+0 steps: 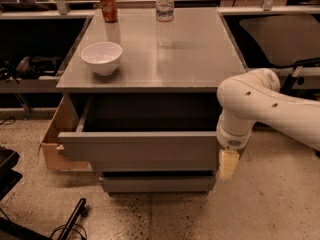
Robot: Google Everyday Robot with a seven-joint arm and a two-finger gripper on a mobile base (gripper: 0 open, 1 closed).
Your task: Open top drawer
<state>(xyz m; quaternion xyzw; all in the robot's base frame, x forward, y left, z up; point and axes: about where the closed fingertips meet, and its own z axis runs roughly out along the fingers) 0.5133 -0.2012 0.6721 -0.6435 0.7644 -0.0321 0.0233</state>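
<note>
Top drawer (140, 150) stands pulled well out from the cabinet (210, 66), its long grey front hanging forward of the body and a deep, dark gap showing behind it where the inside sits in shadow. Down at the right end of that front panel is the gripper (228, 166), pale and yellowish, pointing straight down and sitting just at the panel's right edge. Touching or only beside it? Can't tell from here, but it does not have hold of the drawer. Above it the white arm (260, 101) bends in from the right side, its thick rounded elbow level with the cabinet's top edge and the wrist dropping vertically to the drawer's corner. Below the open drawer, a lower drawer (157, 184) sits much further back, only slightly proud of the body. Up on the grey top, a white bowl (101, 57) rests near the left front, a red can (108, 6) stands upright at the back left, and a clear bottle (164, 14) stands upright near the back middle, all three well apart. A cardboard box (56, 144) leans in against the cabinet's left side on the speckled floor (270, 204).
</note>
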